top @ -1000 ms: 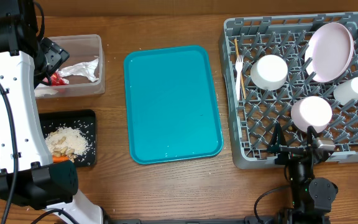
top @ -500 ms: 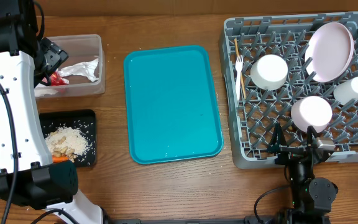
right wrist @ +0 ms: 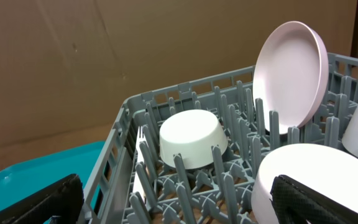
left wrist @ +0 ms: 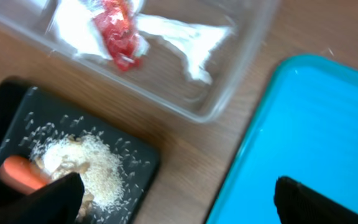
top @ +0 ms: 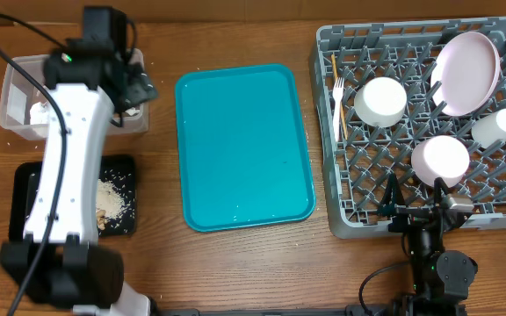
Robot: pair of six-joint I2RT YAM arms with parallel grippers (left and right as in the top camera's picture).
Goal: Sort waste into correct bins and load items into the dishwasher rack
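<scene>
In the left wrist view the clear tub holds the crumpled white napkin and the red wrapper. The black tray holds pale food scraps and the orange carrot. My left gripper is open and empty, above the table between the tub, the black tray and the teal tray; from overhead it is at the tub's right end. The grey rack holds two bowls, a cup, a plate, a fork and a stick. My right gripper is open and empty at the rack's front edge.
A large teal serving tray lies bare in the middle of the table, between the bins and the rack. My left arm stretches over the tub and the black tray.
My left arm has swung to the right, from the tub's left side across it to its right end. The right arm and the rack's load have not moved.
</scene>
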